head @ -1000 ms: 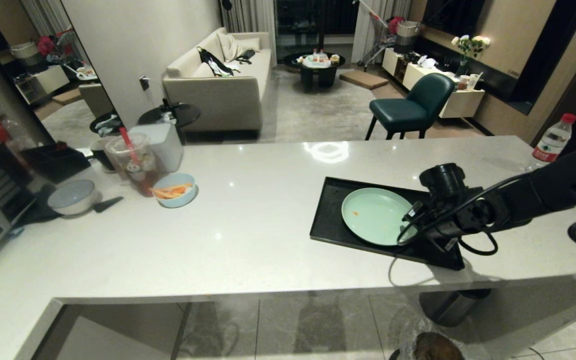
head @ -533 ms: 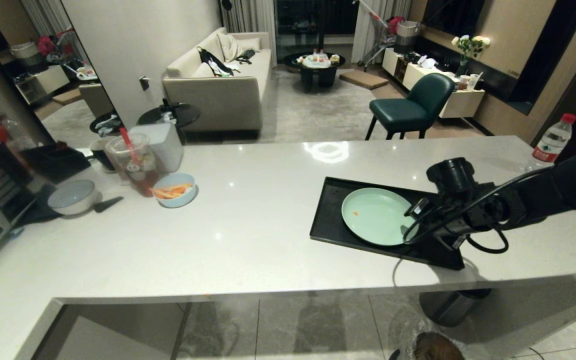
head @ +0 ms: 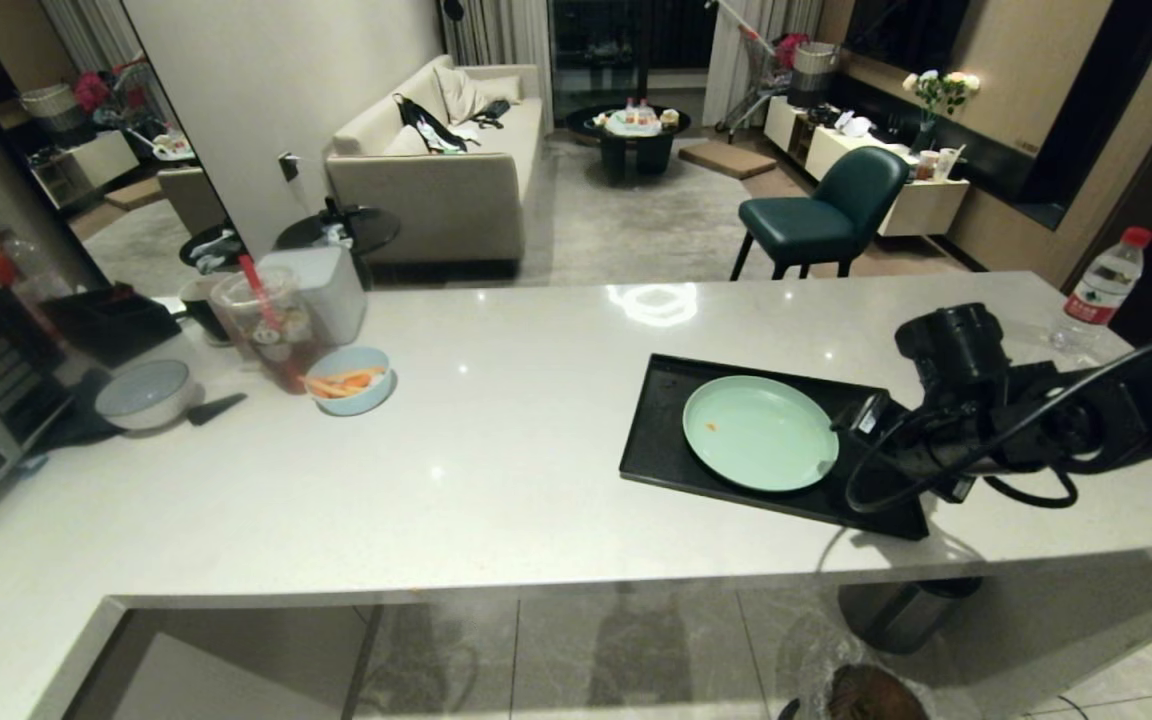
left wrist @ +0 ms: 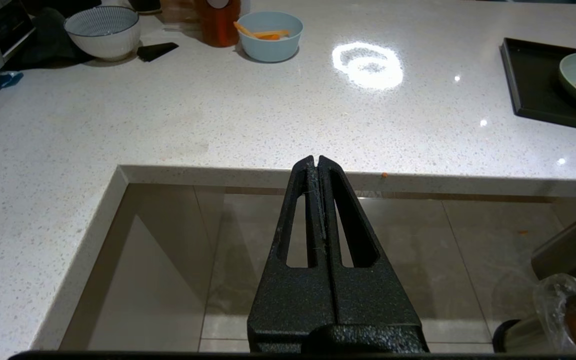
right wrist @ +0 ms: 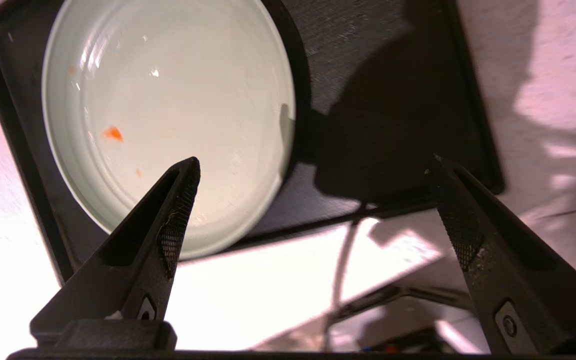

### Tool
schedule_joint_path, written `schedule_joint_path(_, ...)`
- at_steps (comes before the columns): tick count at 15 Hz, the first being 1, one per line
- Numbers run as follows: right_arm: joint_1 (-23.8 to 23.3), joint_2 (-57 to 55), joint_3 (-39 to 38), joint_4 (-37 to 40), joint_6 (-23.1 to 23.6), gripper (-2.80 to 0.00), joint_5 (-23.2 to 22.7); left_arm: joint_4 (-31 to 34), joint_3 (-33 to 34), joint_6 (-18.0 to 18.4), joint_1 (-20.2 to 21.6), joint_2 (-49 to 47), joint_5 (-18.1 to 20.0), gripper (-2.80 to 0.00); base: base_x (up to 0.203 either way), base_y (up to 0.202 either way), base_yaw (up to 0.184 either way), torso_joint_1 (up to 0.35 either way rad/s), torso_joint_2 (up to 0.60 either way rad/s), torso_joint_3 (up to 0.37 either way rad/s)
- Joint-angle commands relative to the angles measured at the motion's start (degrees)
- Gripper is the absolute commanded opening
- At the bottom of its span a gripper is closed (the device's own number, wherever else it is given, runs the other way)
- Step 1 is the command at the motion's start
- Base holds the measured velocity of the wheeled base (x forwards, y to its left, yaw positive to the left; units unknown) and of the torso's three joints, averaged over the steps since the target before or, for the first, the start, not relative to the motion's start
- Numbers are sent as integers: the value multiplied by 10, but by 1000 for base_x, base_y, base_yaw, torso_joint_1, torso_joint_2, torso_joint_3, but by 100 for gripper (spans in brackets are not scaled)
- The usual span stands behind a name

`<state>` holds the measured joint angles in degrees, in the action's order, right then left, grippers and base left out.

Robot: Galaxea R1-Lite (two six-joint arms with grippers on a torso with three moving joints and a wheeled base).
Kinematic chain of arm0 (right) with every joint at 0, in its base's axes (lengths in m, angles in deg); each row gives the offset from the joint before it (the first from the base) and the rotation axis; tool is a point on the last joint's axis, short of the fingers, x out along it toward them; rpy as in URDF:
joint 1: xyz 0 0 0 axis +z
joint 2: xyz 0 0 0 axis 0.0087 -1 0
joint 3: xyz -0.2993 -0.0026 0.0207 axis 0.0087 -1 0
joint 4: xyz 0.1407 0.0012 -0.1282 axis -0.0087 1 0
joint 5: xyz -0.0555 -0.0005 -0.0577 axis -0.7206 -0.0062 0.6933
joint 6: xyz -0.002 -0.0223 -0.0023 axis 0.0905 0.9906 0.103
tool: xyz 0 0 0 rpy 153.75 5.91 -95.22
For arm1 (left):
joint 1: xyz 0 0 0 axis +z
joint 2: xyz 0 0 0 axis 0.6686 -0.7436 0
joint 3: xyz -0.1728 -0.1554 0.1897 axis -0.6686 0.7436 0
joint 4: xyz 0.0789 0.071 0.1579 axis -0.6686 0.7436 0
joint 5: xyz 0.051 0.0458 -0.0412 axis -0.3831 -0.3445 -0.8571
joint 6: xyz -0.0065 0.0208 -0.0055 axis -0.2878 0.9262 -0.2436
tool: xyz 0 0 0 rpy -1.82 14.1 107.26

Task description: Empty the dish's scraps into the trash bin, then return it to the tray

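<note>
Resting mint-green dish (head: 760, 432), orange fleck inside

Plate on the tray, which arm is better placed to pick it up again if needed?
Right. The right gripper hangs open just above the plate on the tray; the left gripper is shut, off the counter's near edge.

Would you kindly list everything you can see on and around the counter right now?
dish: one, mint green, on the tray, a few orange specks left.
tray: one, black, right part of the counter.
blue bowl: one, light blue, holding carrot pieces, left.
patterned bowl: one, white, far left.
iced drink cup: one, clear, red straw.
water bottle: one, red cap, far right.
trash bin: one, bag-lined, floor.
right gripper: open, above the tray.
left gripper: shut, near the counter edge.
</note>
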<state>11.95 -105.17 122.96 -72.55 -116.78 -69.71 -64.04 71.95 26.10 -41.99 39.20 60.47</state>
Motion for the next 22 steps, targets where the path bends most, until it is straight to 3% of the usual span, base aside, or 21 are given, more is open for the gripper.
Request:
schedule_joint_path(1, 1, 50, -34, -14, 28, 0, 5, 0, 0, -1, 0, -1, 0, -280, 0, 0, 0, 0, 0, 0)
schedule_joint_path(6, 1, 113, -88, -40, 85, 0, 5, 0, 0, -1, 0, -1, 0, -280, 0, 0, 0, 0, 0, 0)
schedule_joint_path(7, 1, 121, -93, -40, 87, -280, 5, 0, 0, -1, 0, -1, 0, -280, 0, 0, 0, 0, 0, 0)
schedule_joint_path(22, 7, 269, -209, -40, 142, -280, 6, 0, 0, -1, 0, -1, 0, -280, 0, 0, 0, 0, 0, 0)
